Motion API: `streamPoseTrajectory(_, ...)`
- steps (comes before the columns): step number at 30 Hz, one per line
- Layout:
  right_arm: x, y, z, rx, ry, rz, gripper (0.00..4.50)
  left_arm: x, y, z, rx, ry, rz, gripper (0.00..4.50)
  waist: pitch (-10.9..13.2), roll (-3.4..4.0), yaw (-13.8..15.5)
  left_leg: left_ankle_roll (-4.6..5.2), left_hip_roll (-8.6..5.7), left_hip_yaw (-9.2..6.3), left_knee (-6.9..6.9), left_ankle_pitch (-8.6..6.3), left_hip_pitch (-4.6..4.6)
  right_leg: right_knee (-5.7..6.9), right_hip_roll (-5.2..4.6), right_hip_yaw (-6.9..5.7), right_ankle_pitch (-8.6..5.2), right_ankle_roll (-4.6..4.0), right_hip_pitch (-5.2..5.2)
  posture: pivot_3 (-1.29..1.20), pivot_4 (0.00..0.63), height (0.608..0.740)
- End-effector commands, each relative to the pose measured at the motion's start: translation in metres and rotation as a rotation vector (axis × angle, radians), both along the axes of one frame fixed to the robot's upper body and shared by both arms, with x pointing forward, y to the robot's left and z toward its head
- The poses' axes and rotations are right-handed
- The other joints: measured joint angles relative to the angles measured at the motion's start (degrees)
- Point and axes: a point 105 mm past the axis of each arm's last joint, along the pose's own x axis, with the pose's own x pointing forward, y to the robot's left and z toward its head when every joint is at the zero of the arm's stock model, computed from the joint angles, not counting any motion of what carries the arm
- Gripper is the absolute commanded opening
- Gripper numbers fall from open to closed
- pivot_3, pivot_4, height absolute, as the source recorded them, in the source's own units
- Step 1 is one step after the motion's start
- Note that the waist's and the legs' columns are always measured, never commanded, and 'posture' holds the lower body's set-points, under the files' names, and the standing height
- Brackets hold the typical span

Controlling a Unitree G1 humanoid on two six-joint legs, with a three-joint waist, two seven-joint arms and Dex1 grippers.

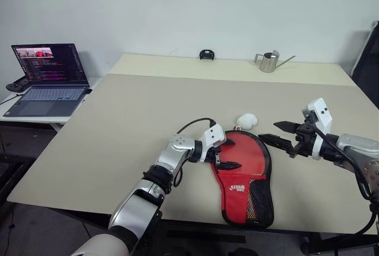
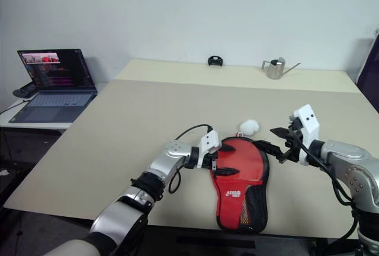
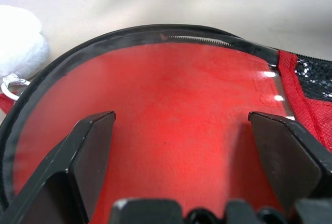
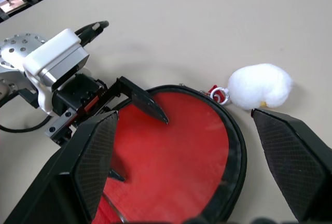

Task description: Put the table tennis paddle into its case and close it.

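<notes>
The case [image 1: 244, 176] lies flat near the table's front edge, red side up, black mesh panel toward me, black zip edging around it. A white fluffy ball [image 1: 247, 120] hangs by a ring at its far rounded end. The table tennis paddle shows through the case's clear window. My left gripper [image 1: 230, 153] is open, reaching in from the left, its fingers spread over the round red part [image 3: 176, 105]. My right gripper [image 1: 279, 133] is open too, hovering just right of the case's rounded end and pointing at it. In the right wrist view, the left gripper [image 4: 124, 66] sits across the case from the right gripper [image 4: 184, 115].
A beige table [image 1: 130, 125] carries a metal watering can [image 1: 269, 61] and a small black object [image 1: 206, 54] at its far edge. An open laptop [image 1: 47, 78] sits on a side table to the left. The case lies close to the front edge.
</notes>
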Motion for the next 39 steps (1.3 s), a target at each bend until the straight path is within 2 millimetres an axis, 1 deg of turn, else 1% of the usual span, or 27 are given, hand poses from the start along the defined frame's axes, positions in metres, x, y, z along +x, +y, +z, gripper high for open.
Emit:
streamPoseTrajectory(1, 0.001, 0.002, 0.008, 0.003, -0.047, 0.006, 4.50, -0.003, -0.014, 0.006, -0.052, -0.014, -0.016, 4.47, 0.0, 0.00, 0.0, 0.00, 0.00, 0.00, 0.00, 0.00, 0.00, 0.01, 0.00, 0.00, 0.00, 0.00, 0.00, 0.00, 0.150, 0.740)
streamPoseTrajectory(5, 0.000, 0.002, 0.008, 0.003, -0.045, 0.005, 4.50, -0.004, -0.019, 0.017, -0.108, -0.021, -0.032, 4.47, 0.0, 0.00, 0.1, 0.00, -0.01, 0.00, 0.00, 0.00, -0.01, 0.01, 0.00, -0.01, 0.00, 0.00, 0.00, 0.00, 0.150, 0.740)
streamPoseTrajectory(8, -0.001, 0.000, 0.007, 0.005, -0.041, -0.003, 4.50, -0.005, -0.016, 0.031, -0.141, -0.039, -0.063, 4.47, 0.0, -0.01, 0.0, 0.01, -0.01, 0.00, 0.00, 0.00, -0.04, -0.01, 0.00, -0.01, 0.00, 0.00, -0.04, 0.00, 0.150, 0.740)
streamPoseTrajectory(12, -0.003, -0.001, 0.006, 0.009, -0.037, -0.006, 4.50, -0.014, -0.011, 0.039, -0.136, -0.047, -0.129, 4.47, 0.0, -0.01, -0.2, 0.00, 0.01, 0.02, -0.02, 0.00, -0.13, 0.00, 0.01, 0.03, 0.00, 0.00, -0.16, 0.00, 0.150, 0.740)
streamPoseTrajectory(14, -0.004, -0.002, 0.006, 0.009, -0.037, -0.010, 4.50, -0.015, -0.009, 0.043, -0.140, -0.051, -0.134, 4.47, 0.0, -0.01, -0.4, 0.00, 0.03, 0.02, -0.02, 0.00, -0.14, 0.01, 0.02, 0.03, 0.00, -0.01, -0.18, 0.00, 0.150, 0.740)
streamPoseTrajectory(16, -0.004, -0.003, 0.006, 0.011, -0.038, -0.017, 4.50, -0.015, -0.008, 0.037, -0.114, -0.058, -0.120, 4.47, 0.0, -0.01, -0.6, 0.00, 0.04, 0.02, -0.02, 0.00, -0.14, 0.01, 0.03, 0.04, 0.00, -0.01, -0.18, 0.00, 0.150, 0.740)
streamPoseTrajectory(21, -0.002, -0.002, 0.006, 0.015, -0.046, -0.024, 4.50, -0.011, -0.011, 0.007, -0.029, -0.034, -0.060, 4.47, 0.0, -0.01, -0.9, 0.01, 0.03, 0.03, -0.02, 0.00, -0.13, 0.03, 0.03, 0.05, 0.00, -0.01, -0.18, 0.00, 0.150, 0.740)
streamPoseTrajectory(25, 0.001, -0.001, 0.009, 0.015, -0.055, -0.026, 4.50, -0.009, -0.010, -0.011, 0.009, -0.008, -0.029, 4.47, 0.0, 0.00, -1.0, 0.01, 0.03, 0.04, -0.02, 0.00, -0.13, 0.04, 0.03, 0.04, 0.00, -0.01, -0.18, 0.00, 0.150, 0.740)
streamPoseTrajectory(29, 0.010, 0.002, 0.013, 0.032, -0.068, -0.038, 4.50, -0.008, -0.009, -0.020, 0.013, 0.014, -0.001, 4.47, 0.0, 0.01, -1.1, 0.01, 0.03, 0.04, -0.01, 0.00, 0.06, 0.05, 0.02, 0.04, 0.00, 0.00, 0.01, 0.00, 0.150, 0.740)
streamPoseTrajectory(33, 0.029, 0.013, 0.016, 0.058, -0.072, -0.050, 4.50, -0.008, -0.010, -0.022, 0.007, 0.013, 0.003, 4.47, 0.0, 0.05, -1.3, 0.01, 0.03, 0.04, -0.01, 0.00, 0.21, 0.14, 0.02, 0.05, 0.00, 0.00, 0.10, 0.00, 0.150, 0.740)
streamPoseTrajectory(35, 0.043, 0.020, 0.016, 0.069, -0.071, -0.057, 4.50, -0.009, -0.011, -0.022, 0.005, 0.013, 0.002, 4.47, -0.1, 0.08, -1.2, 0.02, 0.02, 0.04, 0.00, 0.00, 0.23, 0.20, 0.02, 0.04, 0.00, 0.00, 0.09, 0.00, 0.150, 0.740)
streamPoseTrajectory(39, 0.072, 0.030, 0.009, 0.056, -0.059, -0.085, 4.50, -0.009, -0.011, -0.022, 0.000, 0.013, 0.000, 4.47, -0.1, 0.11, -1.2, 0.03, -0.03, 0.03, 0.02, 0.01, 0.20, 0.20, 0.01, 0.04, 0.01, 0.00, 0.07, 0.00, 0.150, 0.740)
